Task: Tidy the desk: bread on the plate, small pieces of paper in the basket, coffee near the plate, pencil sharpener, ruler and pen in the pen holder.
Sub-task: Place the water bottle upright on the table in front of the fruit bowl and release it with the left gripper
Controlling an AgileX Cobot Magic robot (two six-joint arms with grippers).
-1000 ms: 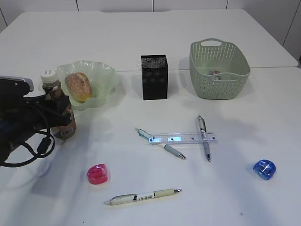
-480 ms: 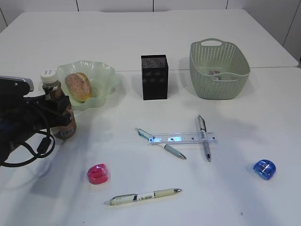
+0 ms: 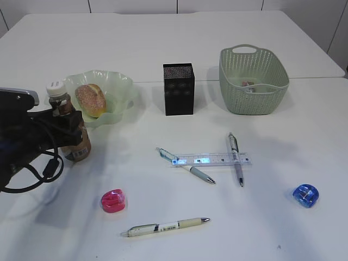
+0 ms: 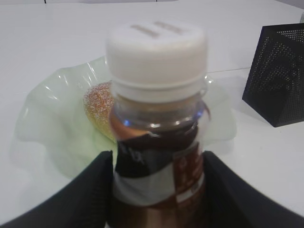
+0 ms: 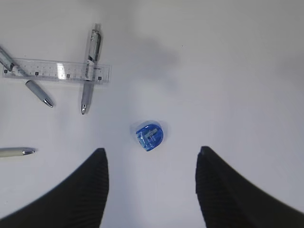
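My left gripper (image 3: 66,124) (image 4: 156,164) is opening around the brown coffee bottle (image 3: 69,130) (image 4: 156,118) with a white cap, just in front of the green plate (image 3: 120,89) (image 4: 42,109) that holds the bread (image 3: 90,99) (image 4: 97,102). My right gripper (image 5: 151,154) is open and empty above the blue sharpener (image 5: 149,136) (image 3: 305,195). The clear ruler (image 3: 212,160) (image 5: 57,71) lies under two pens (image 3: 185,166) (image 3: 235,159). A third pen (image 3: 165,226) and a pink sharpener (image 3: 113,200) lie nearer. The black pen holder (image 3: 178,88) stands at the back.
The green basket (image 3: 253,81) stands at the back right with small paper pieces (image 3: 248,84) inside. A seam between two tables runs behind the plate and the holder. My left arm and its cable fill the left edge of the exterior view.
The coffee bottle in my left gripper has shifted very slightly to the right. Nothing else has moved.
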